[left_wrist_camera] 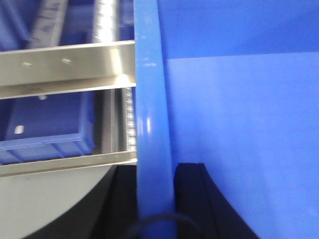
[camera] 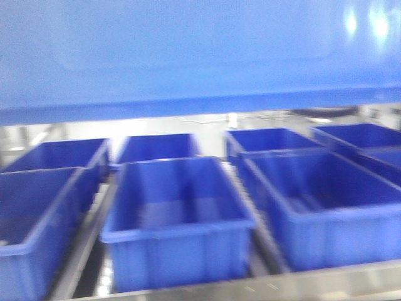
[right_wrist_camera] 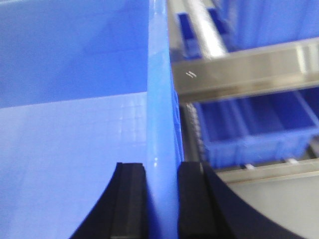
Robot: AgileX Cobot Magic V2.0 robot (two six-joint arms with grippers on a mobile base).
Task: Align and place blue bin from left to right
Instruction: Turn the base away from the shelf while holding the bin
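The left gripper (left_wrist_camera: 155,172) is clamped on the thick rim of the blue bin (left_wrist_camera: 239,124). One black finger (left_wrist_camera: 192,199) lies against the inner face and the other against the outer. The right gripper (right_wrist_camera: 162,169) grips a rim wall the same way, black pads (right_wrist_camera: 130,199) pressed to both faces, with the bin's inside to its left. In the front view the bin is blurred and fills the top of the picture, nearer than everything else. Below it a shiny steel rail (camera: 326,279) crosses the bottom edge. Beyond the rail, darker blue bins (camera: 178,213) sit open-topped in rows, side by side, with roller tracks (camera: 241,188) between them.
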